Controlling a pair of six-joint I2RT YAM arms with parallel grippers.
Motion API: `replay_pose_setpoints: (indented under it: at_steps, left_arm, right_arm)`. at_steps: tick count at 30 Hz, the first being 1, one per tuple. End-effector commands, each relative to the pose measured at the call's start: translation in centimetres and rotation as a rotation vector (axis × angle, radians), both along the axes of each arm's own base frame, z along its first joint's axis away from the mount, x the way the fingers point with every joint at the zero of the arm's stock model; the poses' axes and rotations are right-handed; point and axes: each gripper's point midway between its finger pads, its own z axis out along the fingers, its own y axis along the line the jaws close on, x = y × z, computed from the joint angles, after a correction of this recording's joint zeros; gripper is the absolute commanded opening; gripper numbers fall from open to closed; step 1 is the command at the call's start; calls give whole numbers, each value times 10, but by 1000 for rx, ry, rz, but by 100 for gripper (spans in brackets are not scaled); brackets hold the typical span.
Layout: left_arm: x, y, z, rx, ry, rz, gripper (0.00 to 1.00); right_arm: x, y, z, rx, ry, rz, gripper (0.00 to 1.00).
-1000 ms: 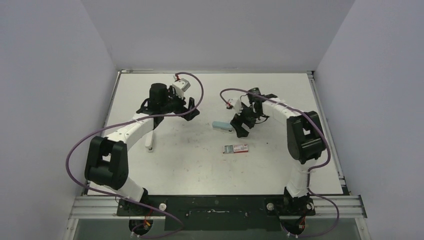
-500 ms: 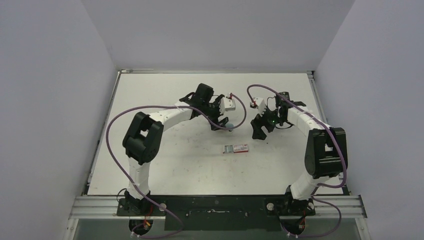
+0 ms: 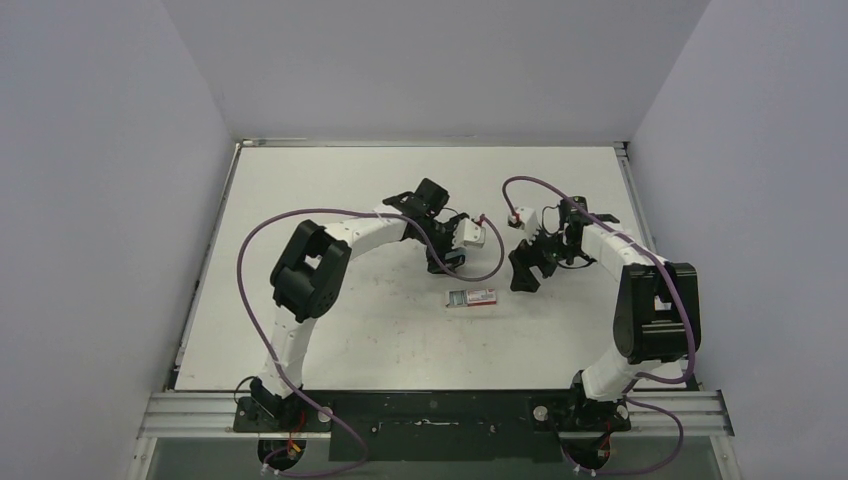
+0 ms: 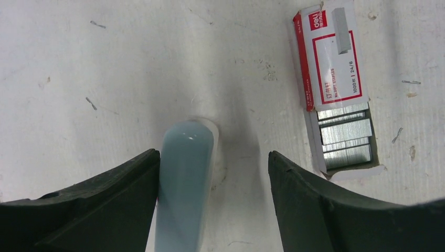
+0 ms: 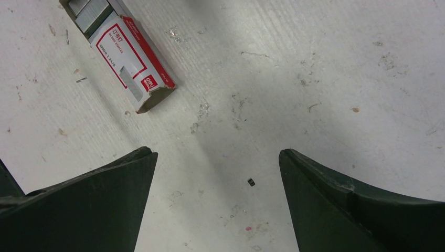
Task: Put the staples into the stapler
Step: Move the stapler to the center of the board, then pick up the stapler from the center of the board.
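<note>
Evidently the left gripper (image 4: 212, 156) stands open astride the pale-blue stapler (image 4: 186, 184), not clamping; right gripper (image 5: 218, 152) gapes empty; staples (image 4: 346, 139), at the stapler's five o'clock in their box (image 4: 333, 63), seem light, brittle strips; pinch their long sides.

1. A white table (image 3: 300, 180) fills the base of a three-sided booth, seen from above. Its top is scuffed and flecked with small dark marks and fine scratches.
2. Plain pale grey walls close it in: a back wall (image 3: 430, 60), a left wall (image 3: 90, 200) and a right wall (image 3: 760, 200).
3. A silver metal rail (image 3: 200, 412) runs along the table's near edge, with a black plate (image 3: 430, 408) set at its middle.
4. The light is soft and even, throwing only faint shadows on the tabletop.
</note>
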Motion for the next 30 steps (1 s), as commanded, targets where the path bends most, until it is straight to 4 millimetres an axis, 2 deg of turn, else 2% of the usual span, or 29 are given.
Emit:
replay_pose_setpoints:
  at_steps: [1,12,15,17,19,20,24,30]
  left_arm:
    - [5,-19,16,-47,-39,-54,69]
    - [10,-20,18,-40,-49,-41,45]
    - [7,-20,20,-44,-31,-39,31]
    - [6,-20,29,-67,0,-28,17]
    - [5,-21,46,-116,41,-5,4]
    - [5,-21,56,-144,67,10,0]
    - [6,-14,102,-287,167,83,0]
    - [3,-4,174,-464,266,157,0]
  right_arm:
    - [0,3,10,40,-41,10,90]
    - [-2,1,7,52,-18,-1,89]
    - [1,4,14,75,-33,-1,89]
    - [7,9,21,110,-55,-6,90]
    - [14,19,33,171,-98,10,91]
    - [17,25,40,209,-119,22,91]
    - [36,57,72,320,-226,63,91]
    - [39,107,107,372,-315,184,90]
